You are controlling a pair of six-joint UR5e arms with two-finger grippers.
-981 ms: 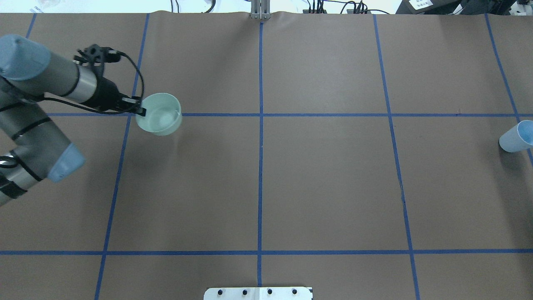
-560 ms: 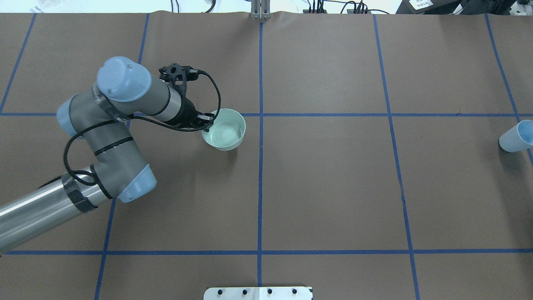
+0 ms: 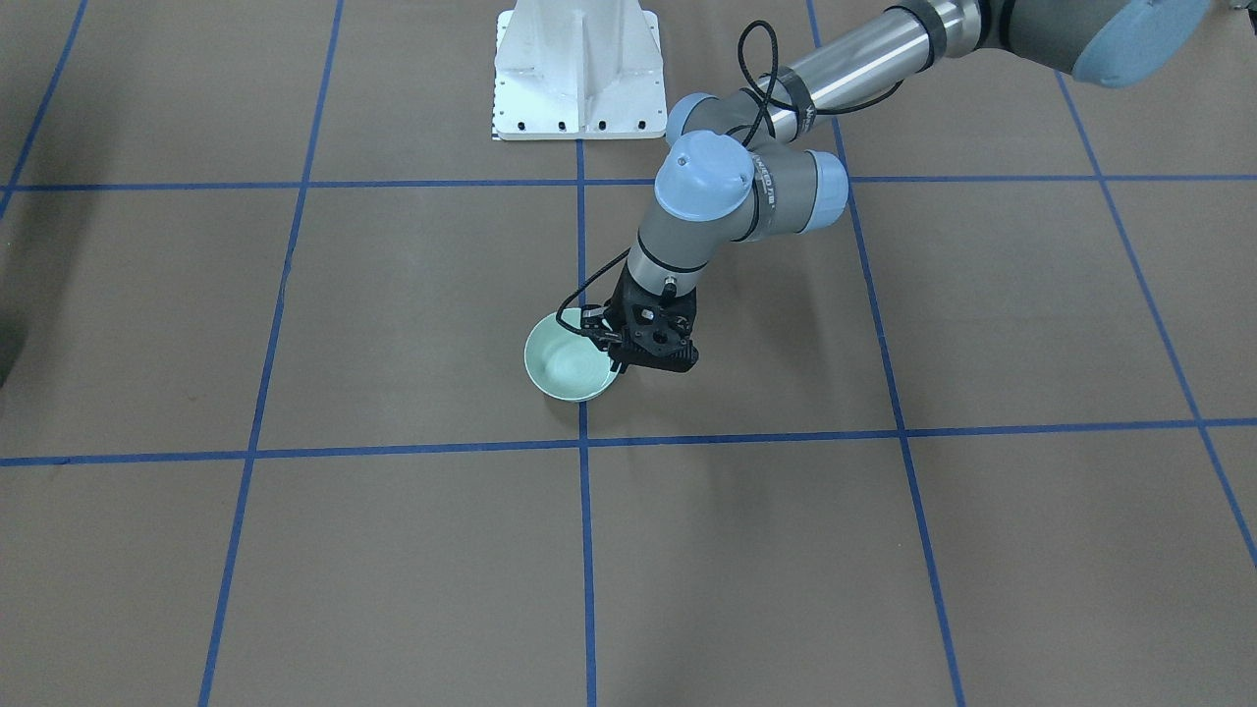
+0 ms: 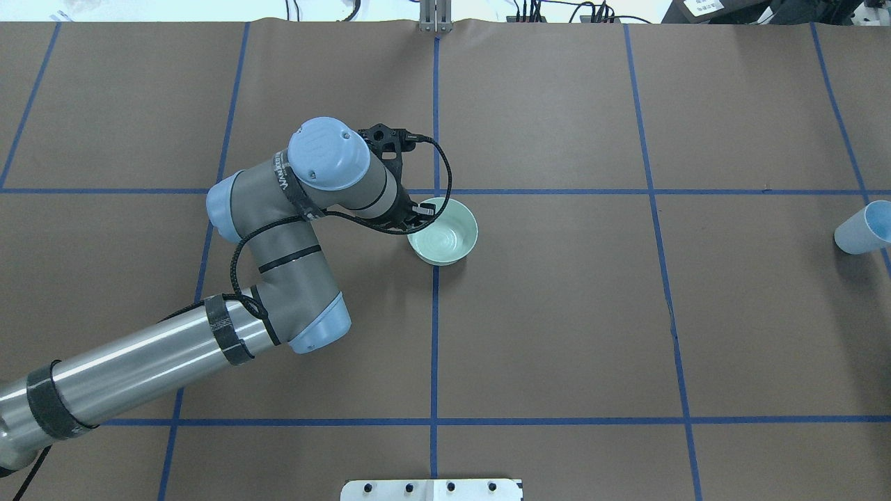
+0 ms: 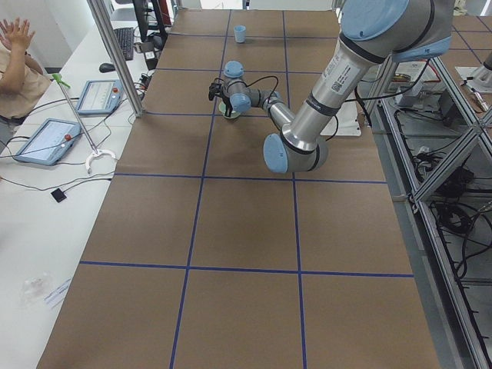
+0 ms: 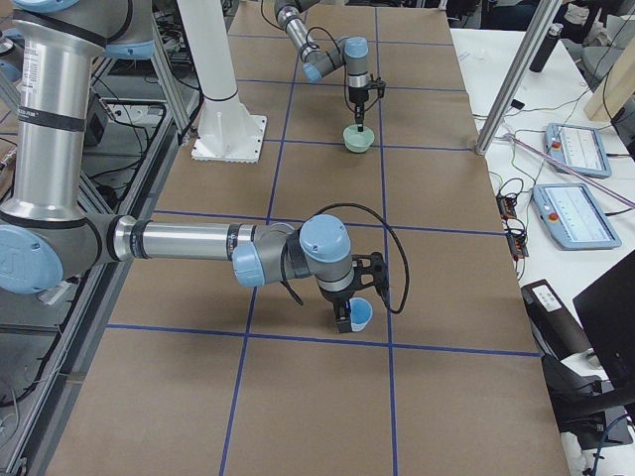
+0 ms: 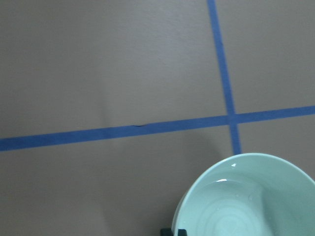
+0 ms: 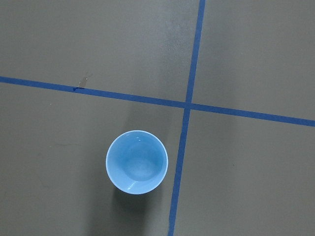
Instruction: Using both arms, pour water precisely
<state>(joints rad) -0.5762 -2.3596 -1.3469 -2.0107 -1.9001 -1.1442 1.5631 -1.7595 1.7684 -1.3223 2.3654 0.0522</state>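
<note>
My left gripper (image 4: 420, 213) is shut on the near rim of a pale green bowl (image 4: 445, 233) and holds it low over the table's centre line. The bowl also shows in the front view (image 3: 568, 369) and the left wrist view (image 7: 251, 199). Its inside is glossy with faint rings, so I cannot tell how much water it holds. A light blue cup (image 8: 137, 162) stands upright at the table's right end (image 4: 862, 229). My right gripper (image 6: 345, 317) is above the cup. I cannot tell whether it is open or shut.
The brown table (image 4: 557, 313) is marked with blue tape lines. The white pedestal (image 3: 576, 69) stands at the robot's side. An upright post (image 4: 435, 17) is at the far edge. Operators' tablets and cables (image 5: 46, 138) lie on a side bench.
My left arm has swung to the right, carrying the green bowl from the left part of the table to the centre line. The blue cup has not moved.
</note>
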